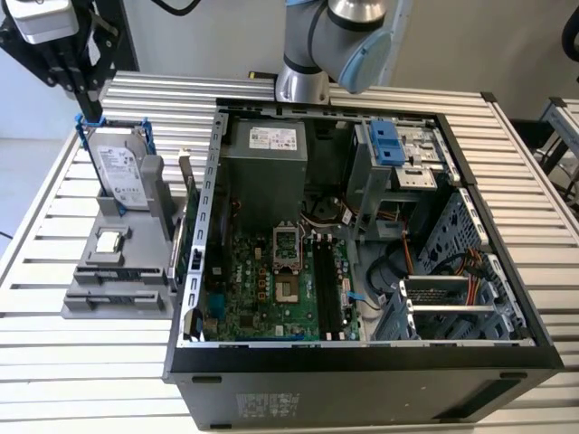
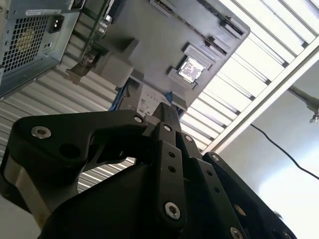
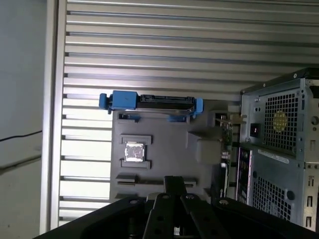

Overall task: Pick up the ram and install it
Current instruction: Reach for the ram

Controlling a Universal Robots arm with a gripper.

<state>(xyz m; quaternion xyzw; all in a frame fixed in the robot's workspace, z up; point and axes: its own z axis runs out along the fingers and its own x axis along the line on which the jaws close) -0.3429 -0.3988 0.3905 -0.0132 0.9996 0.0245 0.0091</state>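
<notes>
The ram (image 1: 181, 226) stands on edge in a slot of the grey fixture (image 1: 90, 294), in front of the small square chip; in the first wrist view it is a thin strip (image 3: 225, 142) seen edge-on. My gripper (image 1: 90, 114) hangs at the exterior view's far left, over the back end of the fixture near the blue hard-drive carrier. It is well apart from the ram. Its black fingers (image 3: 174, 183) look pressed together with nothing between them, as also in the second wrist view (image 2: 167, 115). The long black memory slots (image 1: 327, 285) lie on the motherboard inside the case.
A silver hard drive (image 1: 118, 167) in a blue carrier (image 3: 149, 102) stands upright on the fixture. A small square chip (image 1: 109, 241) lies in a pocket of the fixture. The open computer case (image 1: 362, 357) sits on the slatted metal table (image 1: 90, 380). The arm's base (image 1: 303, 81) rises behind the case.
</notes>
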